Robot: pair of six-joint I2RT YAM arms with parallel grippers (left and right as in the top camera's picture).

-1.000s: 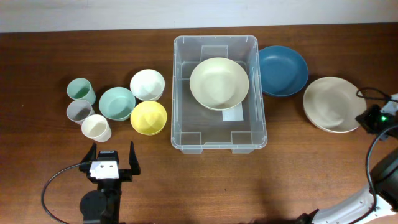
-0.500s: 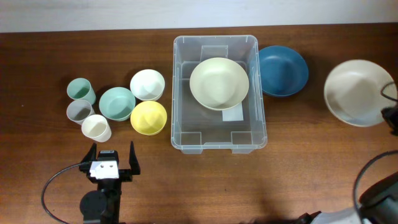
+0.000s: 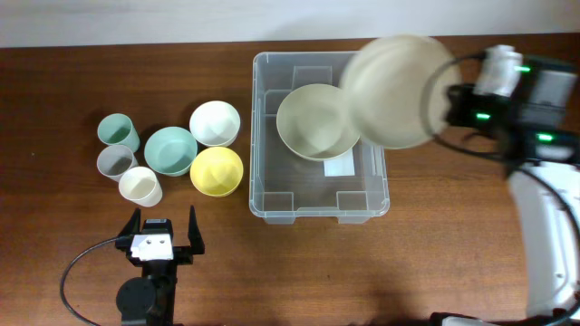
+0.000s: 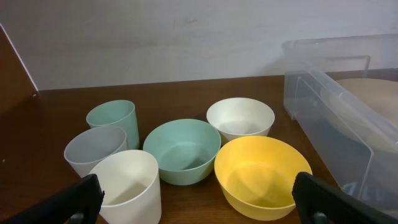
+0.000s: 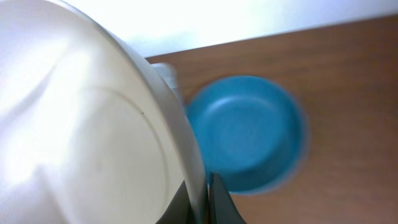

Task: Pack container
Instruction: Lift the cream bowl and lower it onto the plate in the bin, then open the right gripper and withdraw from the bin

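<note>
Overhead view. The container (image 3: 299, 188) sits mid-way across the wooden surface (image 3: 435, 244), long side running front to back. Toward its far end I see a cream bowl (image 3: 317, 122), upright, partly covering the white label (image 3: 341, 167) on the floor. The R gripper (image 3: 442, 95) is raised by the container's far-right corner, jaws clamped on the rim of a beige plate (image 3: 394, 91). The plate is motion-blurred and overlaps the cream bowl's right edge in this view; I can't tell its tilt from here. The L gripper (image 3: 163, 226) is near the front edge, left of the container, jaws spread wide over bare surface.

Left group: teal cup (image 3: 118, 132), grey cup (image 3: 115, 162) and cream cup (image 3: 140, 186) in a column. Just beside them are a teal bowl (image 3: 170, 150), white bowl (image 3: 215, 123) and yellow bowl (image 3: 217, 171), the last two nearest the container wall.

L wrist view. Same cups + bowls, all upright & empty; clear container wall at right.

R wrist view. The plate fills the left half, its rim pinched betw. the dark fingers (image 5: 216, 200) at the bottom. A blue bowl (image 5: 249, 134) lies on the surface beyond.
</note>
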